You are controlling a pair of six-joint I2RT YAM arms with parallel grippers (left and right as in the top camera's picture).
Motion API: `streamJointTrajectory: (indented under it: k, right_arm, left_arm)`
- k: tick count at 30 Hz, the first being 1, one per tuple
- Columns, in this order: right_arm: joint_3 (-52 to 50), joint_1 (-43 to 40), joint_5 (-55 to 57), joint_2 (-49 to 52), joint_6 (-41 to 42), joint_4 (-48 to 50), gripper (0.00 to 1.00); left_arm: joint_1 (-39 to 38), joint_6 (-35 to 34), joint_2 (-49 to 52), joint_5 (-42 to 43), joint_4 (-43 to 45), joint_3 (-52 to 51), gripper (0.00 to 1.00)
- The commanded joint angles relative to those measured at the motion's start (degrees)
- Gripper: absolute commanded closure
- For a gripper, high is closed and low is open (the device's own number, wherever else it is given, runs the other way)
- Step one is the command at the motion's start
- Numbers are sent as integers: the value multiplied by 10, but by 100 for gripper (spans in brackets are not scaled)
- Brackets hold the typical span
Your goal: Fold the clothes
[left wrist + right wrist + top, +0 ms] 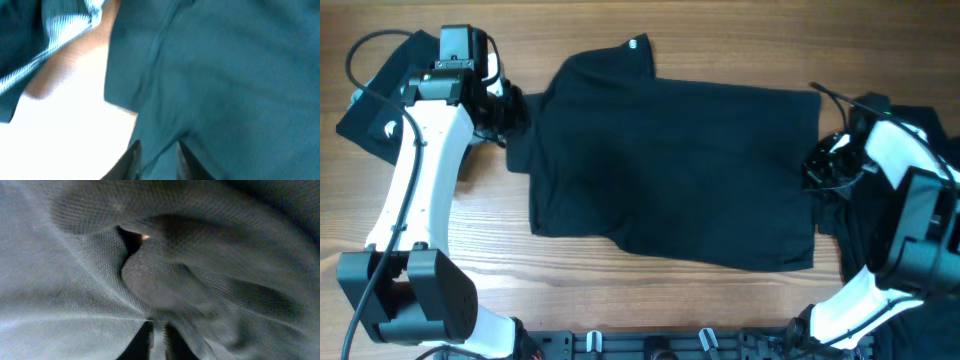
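A black T-shirt (670, 170) lies spread across the middle of the table, a small white mark at its collar at the top. My left gripper (510, 112) is at the shirt's left edge, by the sleeve; in the left wrist view its fingers (157, 155) are part open above the shirt (225, 65). My right gripper (817, 165) is at the shirt's right edge; in the right wrist view its fingers (158, 335) are just opening over bunched cloth (165, 275).
A second black garment with a white mark (375, 105) lies at the far left under the left arm. More black cloth (880, 260) is piled at the right under the right arm. Bare wooden table (490, 270) shows in front.
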Motion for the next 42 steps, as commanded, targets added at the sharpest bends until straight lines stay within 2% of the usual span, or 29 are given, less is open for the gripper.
streamJointTrajectory:
  k: [1,2,4,5,6,8,10,11,13,16,20,27,32,35,36,39,42]
  right_arm:
    - [7,0,-102,-122,-88,-6,74]
    - [7,0,-117,-158,-97,-14,66]
    - [7,0,-119,-221,-97,-34,39]
    - [6,0,-119,-246,-95,-49,31]
    - [6,0,-119,-259,-95,-61,27]
    - [6,0,-119,-268,-95,-87,27]
    - [6,0,-118,-267,-96,-108,27]
    - [6,0,-118,-267,-96,-109,27]
    - [6,0,-118,-267,-96,-109,27]
    - [6,0,-118,-267,-97,-108,27]
    - [6,0,-116,-267,-97,-108,28]
    - [6,0,-116,-267,-97,-103,28]
    - [6,0,-114,-267,-97,-100,28]
    - [6,0,-114,-267,-97,-99,28]
    - [6,0,-114,-267,-97,-99,29]
    - [6,0,-114,-267,-97,-99,29]
    - [6,0,-99,-267,-97,-101,29]
  left_arm:
    - [3,-21,-10,5,-49,1,78]
    - [3,-28,-10,5,-62,1,78]
    - [-3,-27,-9,31,-91,-11,78]
    - [-10,-26,-9,47,-97,-23,78]
    - [-25,-18,-9,60,-97,-43,78]
    - [-59,-16,-9,62,-90,-80,76]
    - [-101,-34,-9,60,-61,-135,68]
    - [-114,-57,-9,58,-31,-168,62]
    - [-120,-79,-9,58,51,-235,59]
    - [-120,-72,-9,56,183,-306,56]
    - [-120,-37,-9,45,283,-325,53]
    - [-120,-13,21,45,340,-331,51]
    - [-120,-13,48,52,345,-332,55]
    - [-120,-14,51,65,341,-331,76]
    - [-120,-21,49,65,338,-331,85]
    - [-120,-29,31,70,314,-318,91]
    - [-120,-29,5,69,302,-310,93]
